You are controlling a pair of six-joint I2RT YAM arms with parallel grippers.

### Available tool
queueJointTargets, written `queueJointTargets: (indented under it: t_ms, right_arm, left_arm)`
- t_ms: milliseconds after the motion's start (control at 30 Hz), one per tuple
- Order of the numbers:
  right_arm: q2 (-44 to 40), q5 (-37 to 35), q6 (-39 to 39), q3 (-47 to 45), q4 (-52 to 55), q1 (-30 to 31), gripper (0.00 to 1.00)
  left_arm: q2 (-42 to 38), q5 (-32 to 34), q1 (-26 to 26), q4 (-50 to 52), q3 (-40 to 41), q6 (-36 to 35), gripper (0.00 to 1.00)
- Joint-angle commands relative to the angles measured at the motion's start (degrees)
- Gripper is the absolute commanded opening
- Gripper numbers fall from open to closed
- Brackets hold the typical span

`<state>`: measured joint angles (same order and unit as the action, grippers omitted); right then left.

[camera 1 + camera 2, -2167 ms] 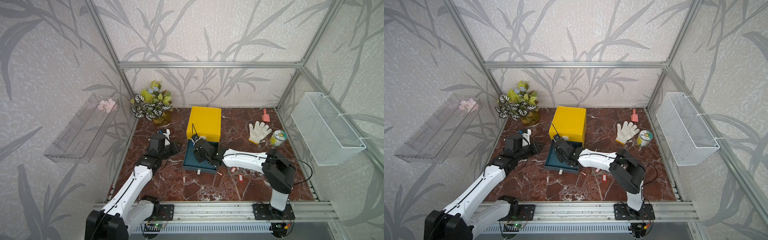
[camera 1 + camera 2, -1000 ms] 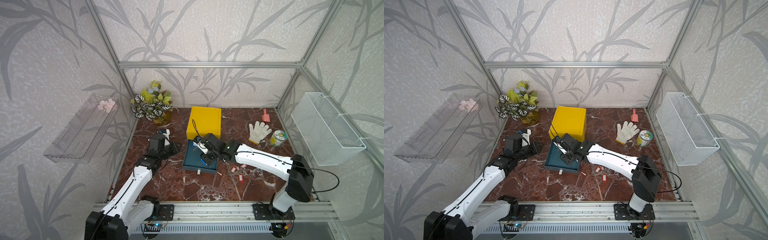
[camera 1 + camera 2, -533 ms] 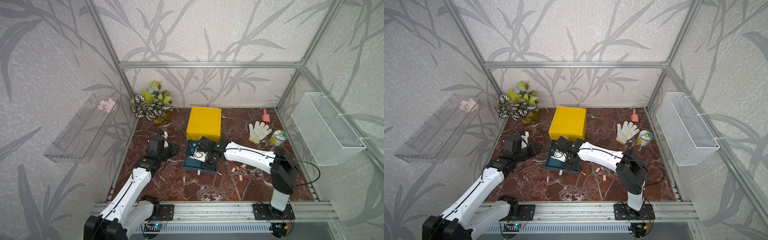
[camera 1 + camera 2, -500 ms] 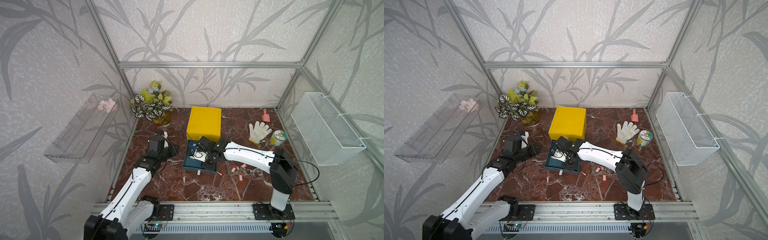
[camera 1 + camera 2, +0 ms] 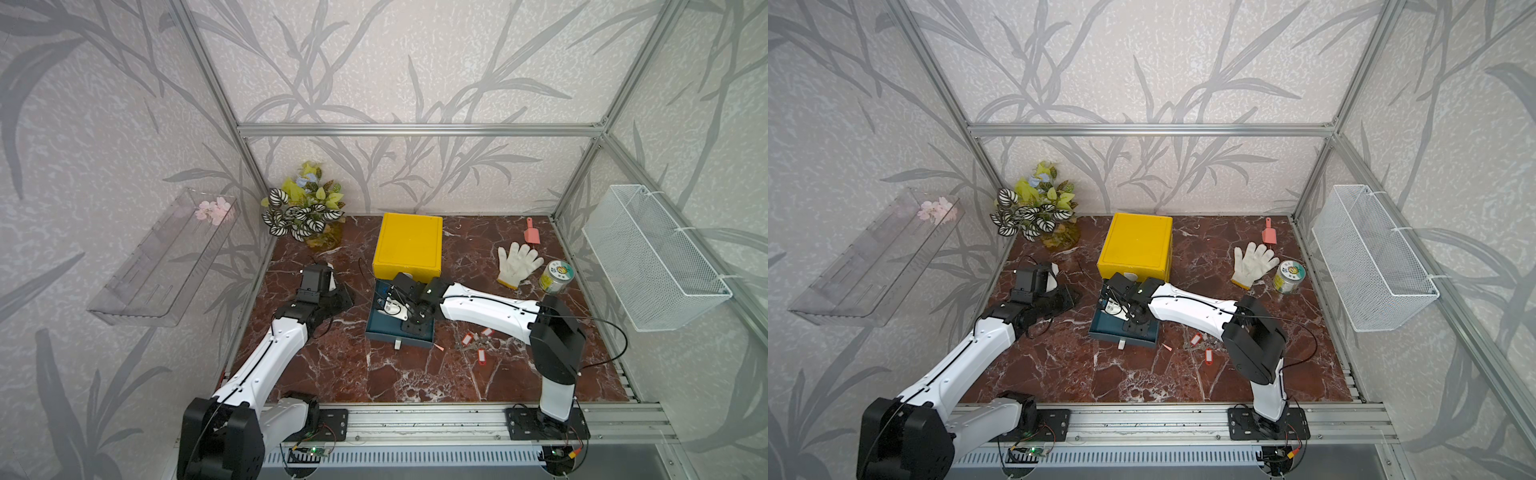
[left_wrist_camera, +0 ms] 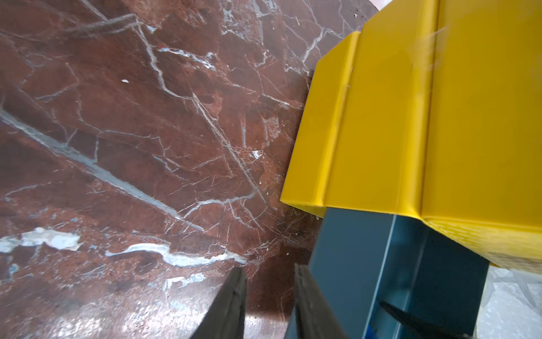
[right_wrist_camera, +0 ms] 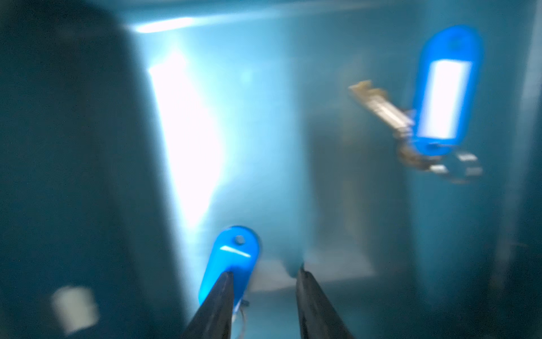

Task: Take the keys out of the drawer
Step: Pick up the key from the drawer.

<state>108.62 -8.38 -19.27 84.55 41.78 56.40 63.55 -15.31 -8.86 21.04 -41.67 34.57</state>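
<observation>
The teal drawer (image 5: 398, 335) stands pulled out of the yellow box (image 5: 407, 245) in both top views. My right gripper (image 5: 415, 322) reaches down into the drawer and is open. In the right wrist view a blue-tagged set of keys (image 7: 233, 259) lies on the drawer floor. Its near end is hidden behind one finger of the right gripper (image 7: 264, 276), and nothing sits between the jaws. A second blue-tagged key (image 7: 445, 88) lies farther off in the drawer. Red-tagged keys (image 5: 468, 338) lie on the table right of the drawer. My left gripper (image 5: 347, 296) hovers open and empty left of the drawer (image 6: 352, 264).
On the marble table (image 5: 332, 365) a potted plant (image 5: 305, 212) stands at the back left. A white glove (image 5: 517, 259), a pink scoop (image 5: 531, 235) and a small tin (image 5: 557, 276) lie at the back right. A wire basket (image 5: 648, 257) hangs on the right wall and a clear shelf (image 5: 166, 257) on the left.
My right gripper has swung lower and deeper into the drawer, with its jaws still apart. The left arm has shifted only slightly.
</observation>
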Motion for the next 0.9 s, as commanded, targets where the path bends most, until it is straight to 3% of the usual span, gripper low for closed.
queueJointTargets:
  t_ms: [0, 333, 533, 867]
  right_arm:
    - [-0.15, -7.94, -0.81, -1.98, -2.53, -0.56, 0.37]
    - [0.06, -5.47, -0.33, -1.28, -3.22, -3.84, 0.32]
    - [-1.95, 0.82, 0.39, -0.21, -1.56, -3.94, 0.33]
    - [-1.82, 3.21, 1.63, 2.67, 4.31, -3.93, 0.33]
  left_arm:
    - [0.17, 0.54, 0.77, 1.29, -1.87, -0.85, 0.31]
    - [2.43, 0.27, 1.83, -0.25, -2.1, -0.33, 0.31]
    - [3.91, -0.89, 1.91, -0.71, -2.74, 0.03, 0.31]
    - [3.09, -4.19, 1.92, -1.48, -1.86, -1.15, 0.31]
